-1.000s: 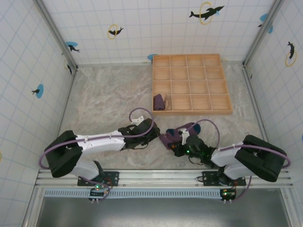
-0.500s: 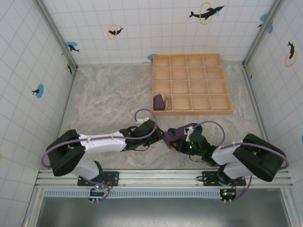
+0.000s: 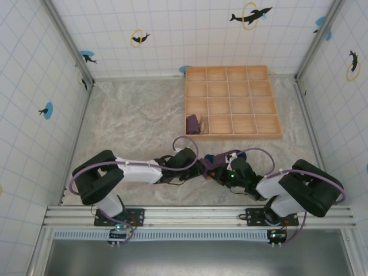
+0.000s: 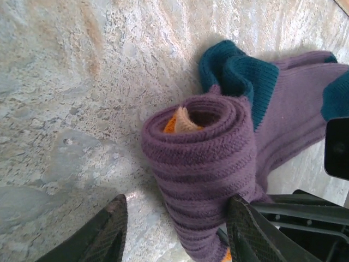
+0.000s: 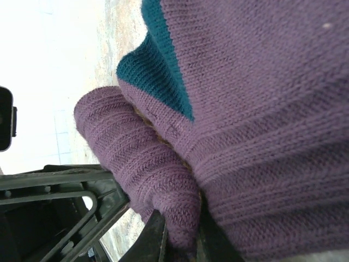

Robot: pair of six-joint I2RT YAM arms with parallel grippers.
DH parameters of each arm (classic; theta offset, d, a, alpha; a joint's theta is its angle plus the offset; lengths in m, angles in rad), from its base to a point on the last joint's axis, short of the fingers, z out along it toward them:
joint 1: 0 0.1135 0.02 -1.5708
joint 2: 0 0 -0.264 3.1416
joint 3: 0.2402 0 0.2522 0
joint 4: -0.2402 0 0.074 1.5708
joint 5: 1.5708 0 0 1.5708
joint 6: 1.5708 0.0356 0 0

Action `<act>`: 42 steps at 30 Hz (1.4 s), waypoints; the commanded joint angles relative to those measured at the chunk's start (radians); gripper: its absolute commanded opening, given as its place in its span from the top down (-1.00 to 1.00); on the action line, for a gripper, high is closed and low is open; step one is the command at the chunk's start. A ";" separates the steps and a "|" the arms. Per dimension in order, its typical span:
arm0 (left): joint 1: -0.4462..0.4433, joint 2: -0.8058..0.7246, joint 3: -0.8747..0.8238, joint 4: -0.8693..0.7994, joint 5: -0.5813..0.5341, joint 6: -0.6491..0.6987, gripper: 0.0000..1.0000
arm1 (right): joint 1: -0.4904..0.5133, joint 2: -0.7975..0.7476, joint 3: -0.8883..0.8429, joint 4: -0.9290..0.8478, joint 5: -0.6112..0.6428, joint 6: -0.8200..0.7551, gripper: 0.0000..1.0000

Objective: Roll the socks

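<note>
A purple sock with teal heel and cuff (image 3: 210, 165) lies on the marble table between the two grippers. Its near end is wound into a tight roll (image 4: 204, 158) with an orange lining showing at the core. My left gripper (image 4: 175, 206) is open and straddles the roll: the right finger (image 4: 245, 229) touches the roll's side, while the left finger (image 4: 109, 229) stands apart over bare table. My right gripper (image 5: 180, 226) is shut on the roll's edge (image 5: 136, 153) from the other side. In the top view the left gripper (image 3: 197, 169) and right gripper (image 3: 217, 172) nearly meet.
A wooden tray of square compartments (image 3: 233, 72) stands at the back right, with another rolled purple sock (image 3: 193, 123) in its near-left compartment. Tiled walls close in the table. The left arm's cable (image 3: 184, 141) loops above its wrist.
The left arm has moved right until its jaws sit around the roll, and the jaws have narrowed. The right gripper has held the sock nearly in place, keeping its grip.
</note>
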 commanded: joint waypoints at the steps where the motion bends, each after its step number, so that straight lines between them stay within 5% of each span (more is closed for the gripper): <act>1: -0.007 0.025 0.015 0.018 -0.007 -0.019 0.01 | -0.009 0.006 -0.058 -0.228 0.064 0.033 1.00; 13: 0.016 0.124 0.018 0.083 0.016 -0.058 0.13 | -0.009 -0.016 -0.070 -0.177 0.058 0.024 1.00; 18: 0.035 0.151 0.050 0.005 -0.002 -0.067 0.34 | -0.009 -0.027 -0.086 -0.116 0.044 0.018 1.00; 21: 0.060 0.144 0.046 -0.020 0.008 -0.071 0.65 | -0.011 -0.041 -0.086 -0.103 0.037 -0.014 0.99; 25: 0.071 0.096 0.076 -0.121 -0.037 -0.035 1.00 | -0.010 -0.063 -0.059 -0.077 -0.010 -0.113 0.59; 31: 0.084 0.019 0.124 -0.304 -0.098 -0.019 1.00 | 0.023 -0.125 0.090 -0.227 -0.026 -0.350 -0.05; 37: 0.100 -0.074 0.115 -0.490 -0.142 -0.053 1.00 | 0.059 -0.197 0.181 -0.316 -0.009 -0.554 -0.33; 42: 0.099 -0.112 0.084 -0.494 -0.114 -0.085 1.00 | 0.185 -0.223 0.228 -0.388 0.207 -0.824 -0.41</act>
